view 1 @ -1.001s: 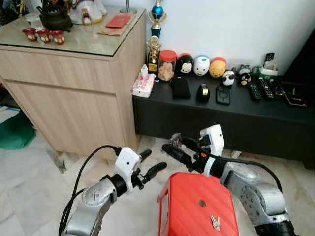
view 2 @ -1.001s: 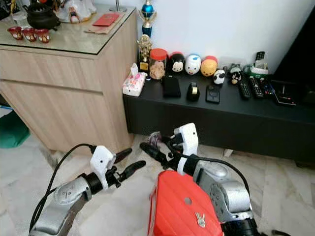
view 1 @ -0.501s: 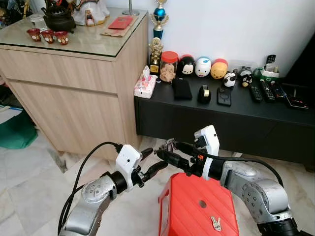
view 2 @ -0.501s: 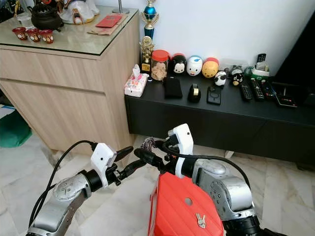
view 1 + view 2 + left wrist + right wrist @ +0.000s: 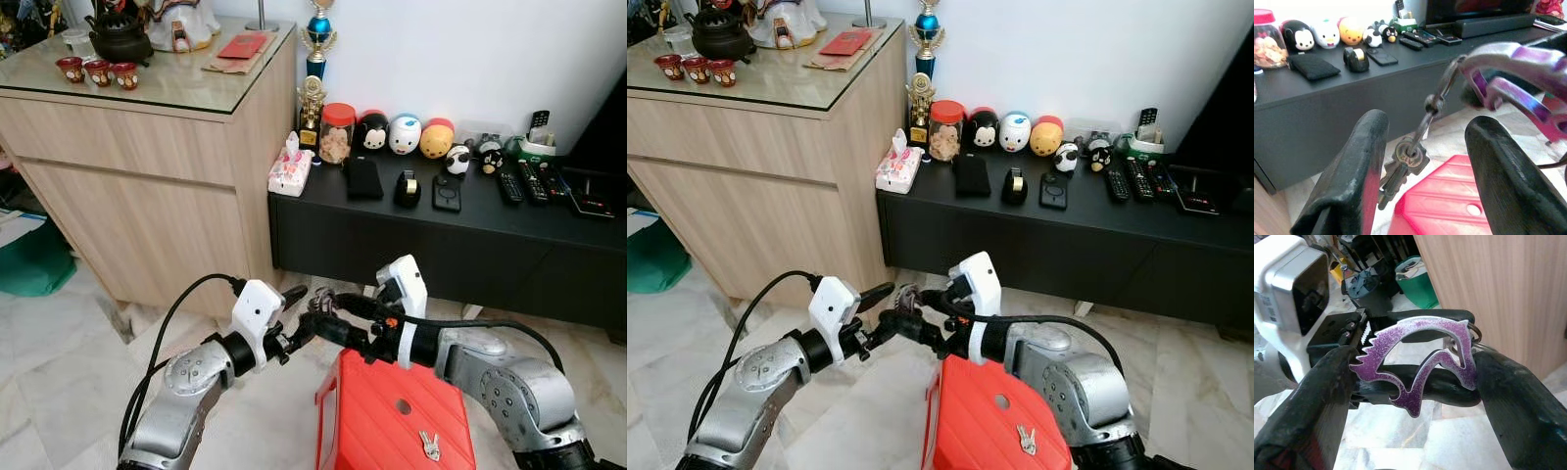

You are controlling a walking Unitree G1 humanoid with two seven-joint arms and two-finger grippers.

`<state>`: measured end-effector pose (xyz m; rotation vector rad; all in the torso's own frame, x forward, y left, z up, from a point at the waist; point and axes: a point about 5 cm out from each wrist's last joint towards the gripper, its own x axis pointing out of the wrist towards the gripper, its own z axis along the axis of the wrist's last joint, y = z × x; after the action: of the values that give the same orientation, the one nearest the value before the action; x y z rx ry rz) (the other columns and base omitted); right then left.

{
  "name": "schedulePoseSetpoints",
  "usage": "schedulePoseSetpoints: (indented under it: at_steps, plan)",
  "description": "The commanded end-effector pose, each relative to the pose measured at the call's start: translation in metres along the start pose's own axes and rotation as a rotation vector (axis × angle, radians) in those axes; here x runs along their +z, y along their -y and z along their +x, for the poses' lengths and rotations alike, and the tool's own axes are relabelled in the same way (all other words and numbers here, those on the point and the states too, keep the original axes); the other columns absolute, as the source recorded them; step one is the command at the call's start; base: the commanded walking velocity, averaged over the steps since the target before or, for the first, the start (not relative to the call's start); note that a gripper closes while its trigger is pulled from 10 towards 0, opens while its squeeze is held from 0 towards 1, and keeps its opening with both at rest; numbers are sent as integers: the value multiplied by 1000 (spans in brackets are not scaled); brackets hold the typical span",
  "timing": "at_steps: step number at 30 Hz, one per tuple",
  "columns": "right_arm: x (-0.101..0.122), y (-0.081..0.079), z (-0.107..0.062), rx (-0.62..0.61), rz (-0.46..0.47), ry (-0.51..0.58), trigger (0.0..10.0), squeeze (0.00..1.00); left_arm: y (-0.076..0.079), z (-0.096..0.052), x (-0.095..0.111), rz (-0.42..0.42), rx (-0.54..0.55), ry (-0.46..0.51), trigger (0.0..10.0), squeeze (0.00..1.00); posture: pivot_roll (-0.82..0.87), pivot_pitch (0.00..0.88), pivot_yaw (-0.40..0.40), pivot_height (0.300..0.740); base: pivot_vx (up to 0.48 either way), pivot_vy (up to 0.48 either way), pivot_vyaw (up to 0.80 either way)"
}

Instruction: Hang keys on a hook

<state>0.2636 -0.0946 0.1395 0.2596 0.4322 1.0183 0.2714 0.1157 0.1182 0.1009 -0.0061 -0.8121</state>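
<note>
My right gripper is shut on a purple dolphin-shaped key fob, low in front of me over the floor. From the fob's ring a bunch of keys hangs down. My left gripper faces it, tip to tip, and stands open. Its two black fingers lie on either side of the hanging keys without closing on them. In the right wrist view the left gripper's fingers show just behind the fob.
A red plastic stool stands right under my right arm, with a small pair of keys on top. Ahead is a low black console with toys and remotes. A wooden cabinet stands at the left.
My right gripper has carried the fob and keys leftwards. The left gripper has risen to meet it, and the keys now hang between its fingers.
</note>
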Motion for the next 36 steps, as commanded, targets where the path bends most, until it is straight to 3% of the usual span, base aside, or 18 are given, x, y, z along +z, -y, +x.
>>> schedulePoseSetpoints:
  at_steps: [1,5,6,7,9,10,11,12,36]
  plan:
    - [4,-5,-2,19,-19,7,10000,0,-2,1,0,3,4,3,10000,0,1,17,-67,740,0,0,0]
    - [5,-5,-2,19,-21,9,10000,0,-1,1,0,-4,0,3,10000,0,0,20,-67,740,0,0,0]
    - [5,-5,-2,22,-22,11,10000,0,0,1,0,-4,-3,4,6039,0,0,20,-67,740,0,0,0]
    - [5,-6,-2,23,-23,12,10000,0,0,1,0,-4,-4,4,4941,0,0,20,-67,740,0,0,0]
    - [6,-5,-2,20,-25,15,10000,0,0,0,-1,-6,-11,-1,5255,0,2,23,-68,740,0,0,0]
    - [6,-5,-2,21,-26,16,10000,0,0,-1,-2,-5,-15,-7,3412,0,2,23,-68,740,0,0,0]
    - [6,-6,-2,22,-26,16,10000,0,0,-1,-3,-6,-17,-10,3412,0,3,25,-68,740,0,0,0]
    - [6,-6,-2,22,-26,16,10000,0,0,-1,-3,-7,-20,-12,0,0,4,25,-68,740,0,0,0]
    - [7,-6,-1,25,-16,29,10000,0,2,-5,-4,-10,-46,-17,0,0,6,35,-65,740,0,0,0]
